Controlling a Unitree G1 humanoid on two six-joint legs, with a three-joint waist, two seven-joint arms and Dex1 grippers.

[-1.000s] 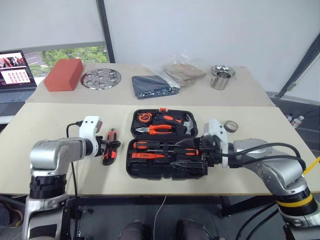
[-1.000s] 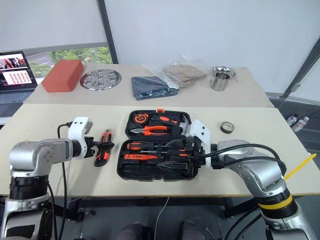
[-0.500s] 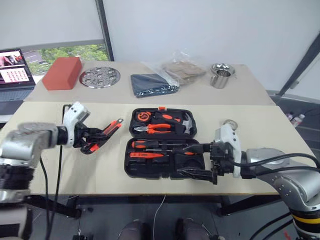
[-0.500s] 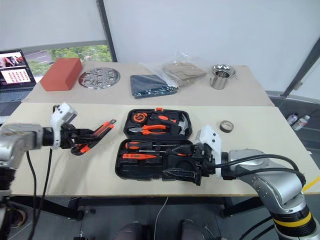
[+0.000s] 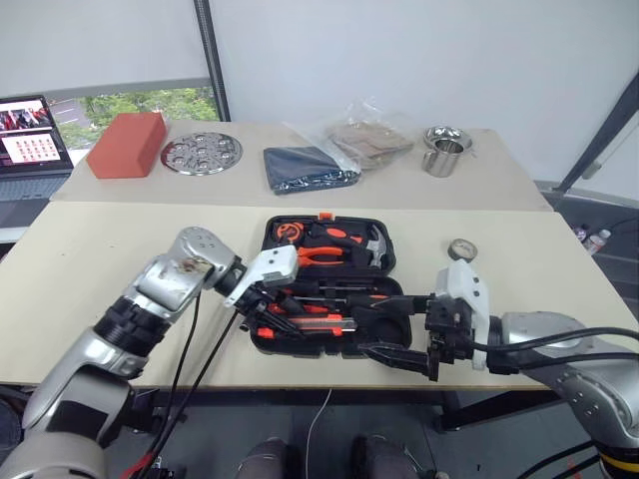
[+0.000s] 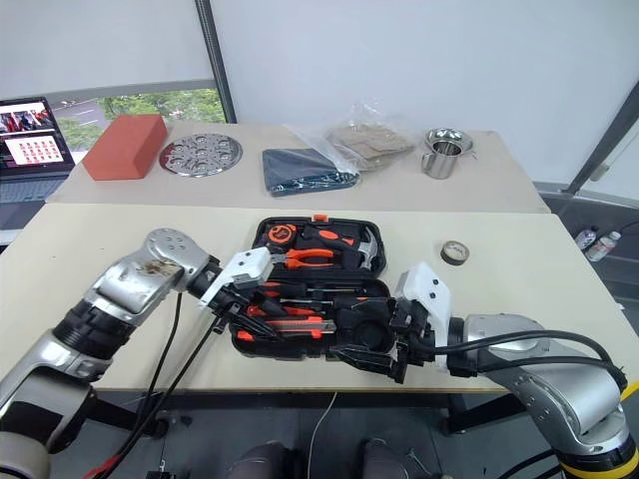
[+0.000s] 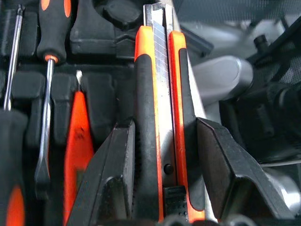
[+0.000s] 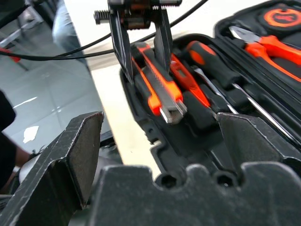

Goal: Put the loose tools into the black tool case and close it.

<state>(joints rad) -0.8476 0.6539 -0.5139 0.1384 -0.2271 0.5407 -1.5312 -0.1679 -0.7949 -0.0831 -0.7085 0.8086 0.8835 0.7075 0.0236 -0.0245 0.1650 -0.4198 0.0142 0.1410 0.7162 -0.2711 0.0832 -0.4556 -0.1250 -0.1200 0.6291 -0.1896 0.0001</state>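
The tabletop [image 5: 90, 289] carries the black tool case [image 5: 329, 284], lying open at its centre with the lid half toward twelve o'clock holding pliers [image 5: 321, 255], a hammer [image 5: 374, 242] and a tape measure [image 5: 288, 233]. In the near half lie two screwdrivers [image 8: 221, 80] and a red tester screwdriver [image 7: 77, 136]. The left hand [image 5: 262, 309] reaches in from nine o'clock, its fingers [image 7: 113, 179] clamped on the orange-and-black utility knife [image 7: 160, 113], which sits over the case's near slots. The right hand [image 5: 399, 339] hovers at the case's four o'clock corner, its fingers [image 8: 70, 155] spread wide apart, holding nothing. A small grey tape roll [image 5: 462, 246] rests on the tabletop at two o'clock from the case, well apart from it. On the far tabletop lie a folded dark blue cloth [image 5: 305, 168] and a metal cup [image 5: 441, 152].
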